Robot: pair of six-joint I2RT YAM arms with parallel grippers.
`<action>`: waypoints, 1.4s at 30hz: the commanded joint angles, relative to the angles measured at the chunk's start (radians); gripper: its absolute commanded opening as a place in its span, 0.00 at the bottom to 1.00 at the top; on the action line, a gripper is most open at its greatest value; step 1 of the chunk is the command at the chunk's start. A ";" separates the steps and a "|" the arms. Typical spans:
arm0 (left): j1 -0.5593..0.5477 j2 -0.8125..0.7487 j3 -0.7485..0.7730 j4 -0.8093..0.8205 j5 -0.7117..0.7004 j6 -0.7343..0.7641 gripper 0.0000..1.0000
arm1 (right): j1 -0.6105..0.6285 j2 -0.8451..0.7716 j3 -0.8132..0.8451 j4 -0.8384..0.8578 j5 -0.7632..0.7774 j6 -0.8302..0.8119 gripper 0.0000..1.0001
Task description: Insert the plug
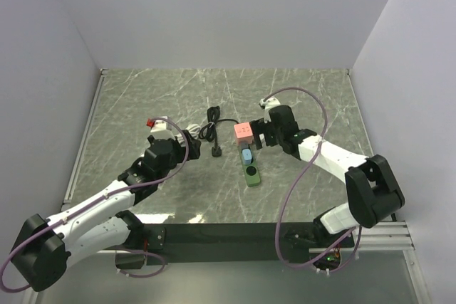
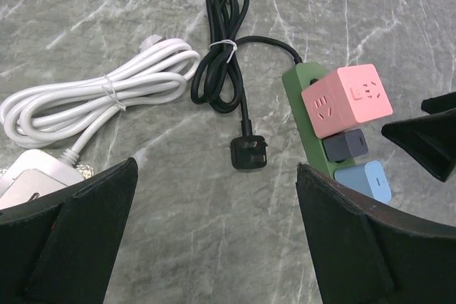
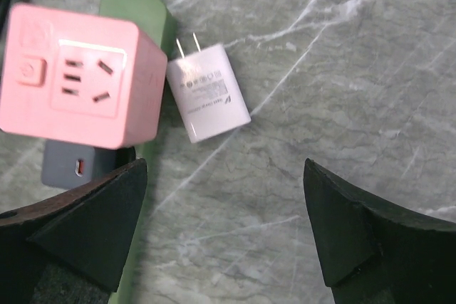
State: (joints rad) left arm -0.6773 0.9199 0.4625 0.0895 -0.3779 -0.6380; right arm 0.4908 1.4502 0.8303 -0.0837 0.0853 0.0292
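We see both grippers spread wide with nothing between their fingers. The left gripper point(image 2: 217, 176) hangs over the table point(image 1: 320, 105). Just at its 1 o'clock in the left wrist view lies a black plug point(image 2: 249, 153), flat on the marble and loose. Its black cord point(image 2: 221, 48) runs up to a tied bundle at the plug's 12 o'clock. A coiled white cord point(image 2: 100, 94) sits at 9 o'clock of that bundle, near it.

The green power strip point(image 2: 303, 83) lies at 3 o'clock of the black plug, apart from it. On it stand a pink cube point(image 2: 347, 100), a grey adapter point(image 2: 347, 145) and a blue adapter point(image 2: 367, 179), in a row running toward 5 o'clock.

The right gripper point(image 3: 224, 176) hovers beside the strip, jaws released. In its wrist view a white charger point(image 3: 206, 94) lies on its side on the table at 3 o'clock of the pink cube, close against it. We cannot tell whether the two touch. Its two prongs point toward 11 o'clock, at the strip's green edge, and sit in no socket.
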 commanded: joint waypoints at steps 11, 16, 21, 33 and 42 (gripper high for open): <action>0.005 -0.026 0.042 0.027 0.037 0.029 1.00 | -0.060 0.119 0.116 -0.044 -0.212 -0.201 0.96; 0.005 -0.046 0.041 0.021 0.028 0.032 0.99 | -0.060 0.190 0.147 -0.074 -0.209 -0.212 0.94; 0.005 -0.069 0.031 0.016 0.019 0.037 0.99 | -0.067 0.254 0.176 -0.087 -0.216 -0.229 0.91; 0.005 -0.076 0.027 0.019 0.004 0.044 0.99 | -0.086 0.318 0.231 -0.093 -0.259 -0.287 0.89; 0.005 -0.072 0.027 0.016 0.002 0.049 0.99 | -0.090 0.372 0.300 -0.143 -0.288 -0.316 0.83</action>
State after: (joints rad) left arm -0.6773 0.8566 0.4625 0.0864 -0.3641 -0.6109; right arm 0.4141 1.7985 1.0729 -0.2653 -0.2138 -0.2829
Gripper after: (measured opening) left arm 0.994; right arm 0.847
